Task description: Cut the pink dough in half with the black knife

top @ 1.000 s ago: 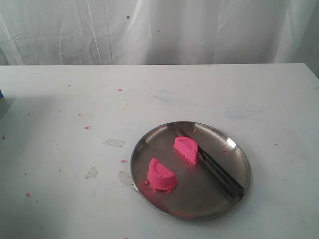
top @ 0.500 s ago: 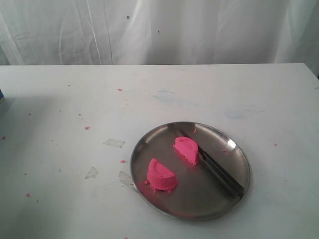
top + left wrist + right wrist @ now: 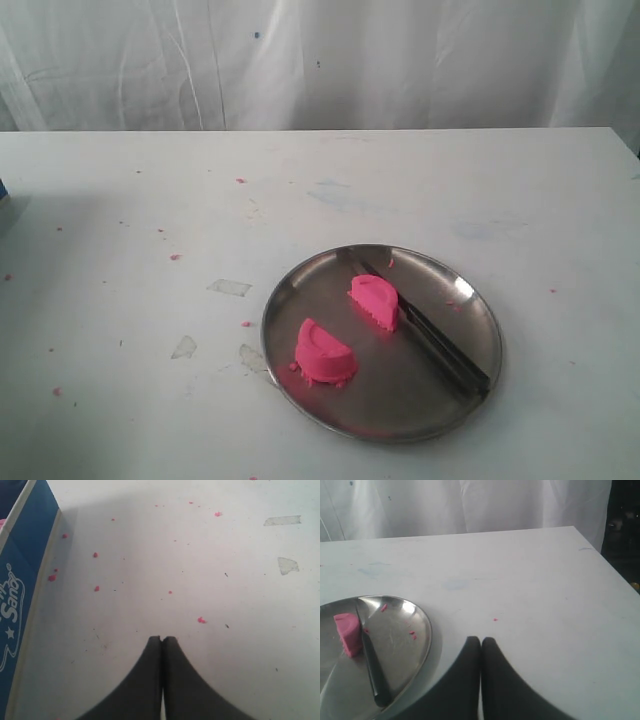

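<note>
Exterior: steel plate [image 3: 290,300] lower right of centre on the white counter [image 3: 120,220], pink dough [image 3: 324,352] in two halves on it, one lower left, one mid-plate touching the black knife [image 3: 430,340], which runs diagonally toward lower right. Left wrist: left hand [image 3: 162,641] fingers pressed together, empty, over bare counter with pink crumbs [image 3: 201,620], blue box [image 3: 22,580] at frame left. Right wrist: right hand [image 3: 481,641] fingers together, empty, plate, one dough half and knife at lower left

1. Pink dough [image 3: 325,352]: two bright half-round pieces, apart, lower centre of the exterior view, one nearer the frame's bottom.
2. Black knife [image 3: 425,330]: flat, diagonal, touching the upper piece's right side.
</note>
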Robot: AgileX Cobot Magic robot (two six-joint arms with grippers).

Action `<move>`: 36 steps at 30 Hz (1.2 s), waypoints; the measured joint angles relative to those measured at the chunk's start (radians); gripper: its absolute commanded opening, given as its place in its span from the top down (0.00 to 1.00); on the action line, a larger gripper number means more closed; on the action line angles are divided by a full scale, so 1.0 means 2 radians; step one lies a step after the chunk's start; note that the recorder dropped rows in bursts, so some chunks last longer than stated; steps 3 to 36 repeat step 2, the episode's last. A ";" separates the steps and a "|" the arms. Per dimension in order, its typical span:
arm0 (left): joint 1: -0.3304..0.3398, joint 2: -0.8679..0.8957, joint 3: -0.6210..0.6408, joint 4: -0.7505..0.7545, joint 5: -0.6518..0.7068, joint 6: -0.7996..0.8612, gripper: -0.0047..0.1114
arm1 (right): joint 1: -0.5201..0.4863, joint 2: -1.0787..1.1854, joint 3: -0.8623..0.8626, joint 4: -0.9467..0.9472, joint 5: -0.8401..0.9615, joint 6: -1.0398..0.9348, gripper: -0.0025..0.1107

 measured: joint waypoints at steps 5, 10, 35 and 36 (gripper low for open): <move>0.000 0.000 0.000 0.000 0.000 0.000 0.96 | 0.000 0.000 0.000 0.000 0.000 0.000 0.98; 0.000 0.000 0.000 0.000 0.000 0.000 0.96 | 0.000 0.000 0.000 0.000 0.000 0.000 0.98; 0.000 0.000 0.000 0.000 0.000 0.000 0.96 | 0.000 0.000 0.000 0.000 0.000 0.000 0.98; 0.000 0.000 0.000 0.000 0.000 0.000 0.96 | 0.000 0.000 0.000 0.000 0.000 0.000 0.98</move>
